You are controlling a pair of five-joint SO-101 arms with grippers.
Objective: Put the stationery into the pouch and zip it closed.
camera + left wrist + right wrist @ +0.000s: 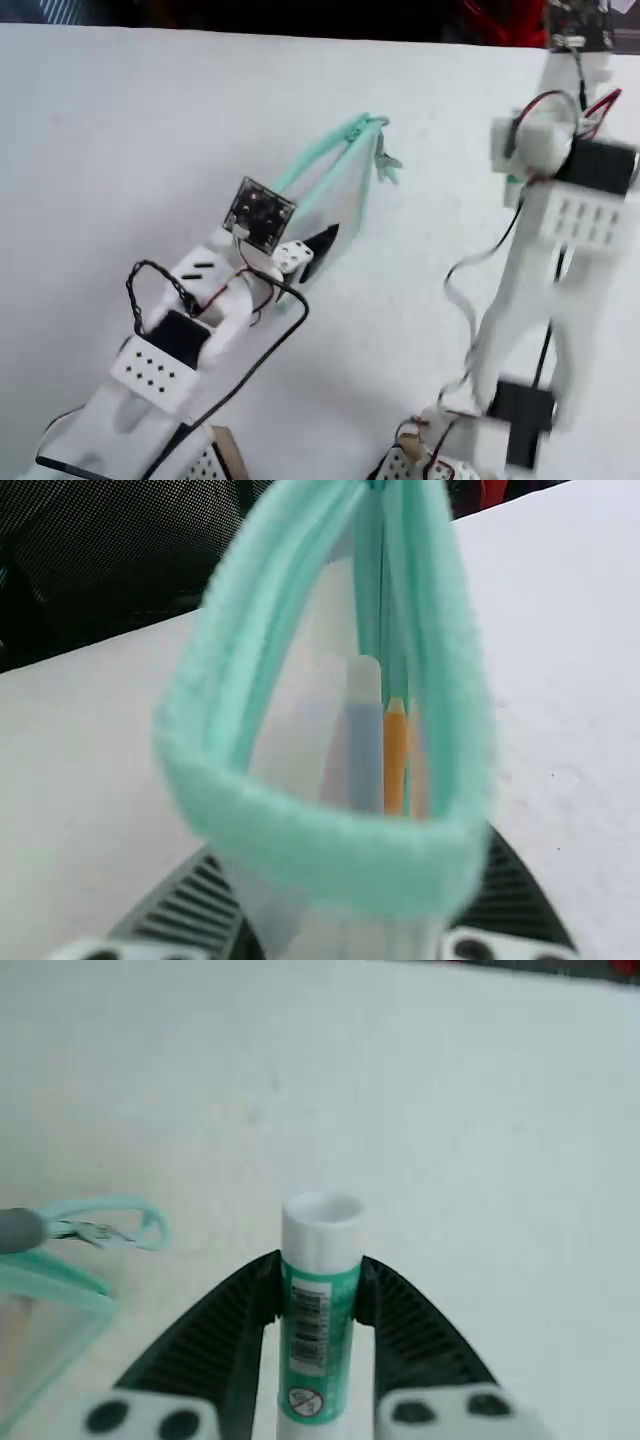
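A clear pouch (335, 185) with a mint green zip edge lies mid-table, its mouth open. My left gripper (315, 245) is shut on the pouch's near end, with the green rim (320, 850) arching over my left gripper (345, 920). Inside the pouch lie an orange pencil (394, 755) and a grey-blue pen with a white end (362, 740). My right gripper (318, 1290) is shut on a white glue stick with a green label (320, 1260), held above the bare table to the right of the pouch (50, 1280). The zip pull (385, 160) hangs at the pouch's far end.
The white table (150, 120) ends at a dark back edge. The right arm (570, 210) stands tall at the right with loose cables (480, 260) beside it. A brown block (228, 452) sits by the left arm's base.
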